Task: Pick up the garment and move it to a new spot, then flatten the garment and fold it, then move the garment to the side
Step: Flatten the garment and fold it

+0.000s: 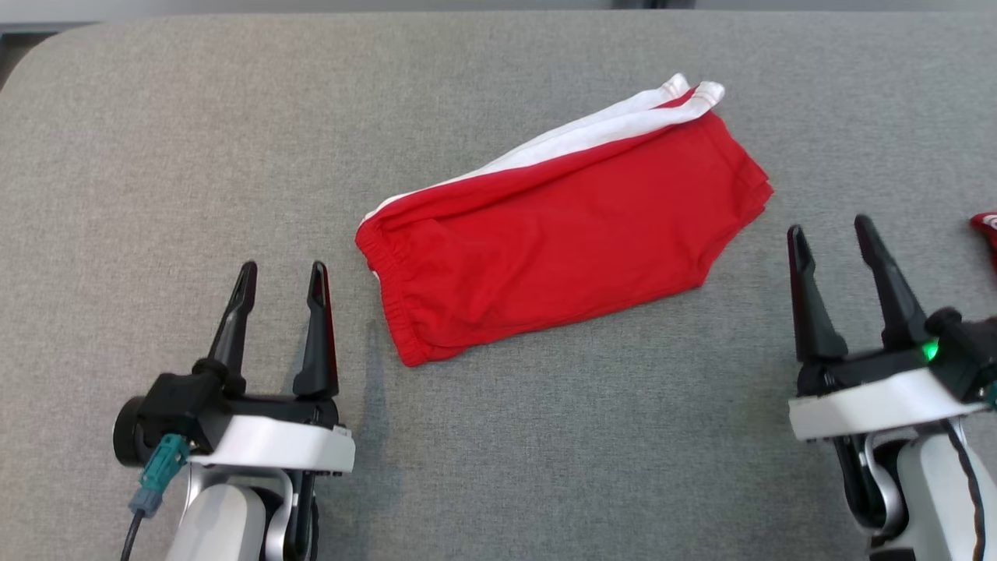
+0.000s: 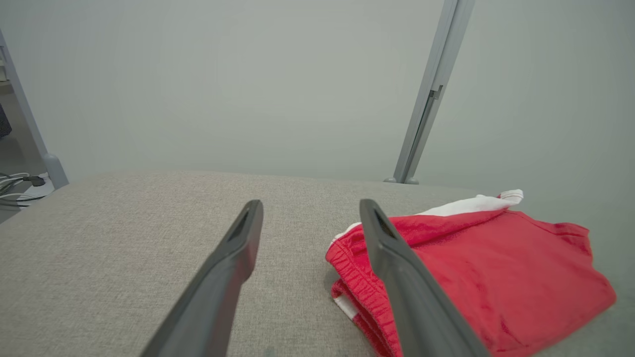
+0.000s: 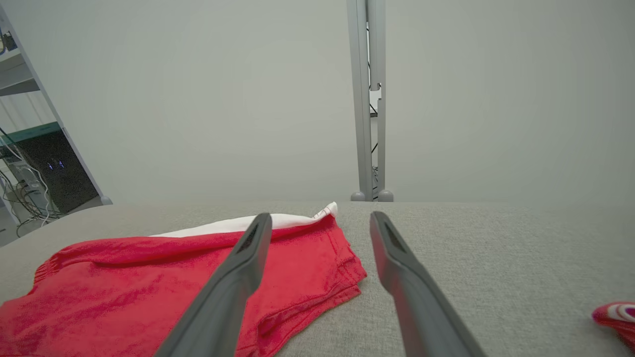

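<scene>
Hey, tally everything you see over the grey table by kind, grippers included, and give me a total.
Red garment, folded, white trim: 1
Red-and-white item, cut off at the head view's right edge, kind unclear: 1
Grippers, both open: 2, the left gripper and the right gripper
Total: 4

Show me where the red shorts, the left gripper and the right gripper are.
red shorts (image 1: 561,234), head view, middle of the red cloth.
left gripper (image 1: 283,273), head view, midway between its fingertips.
right gripper (image 1: 829,226), head view, midway between its fingertips.
</scene>
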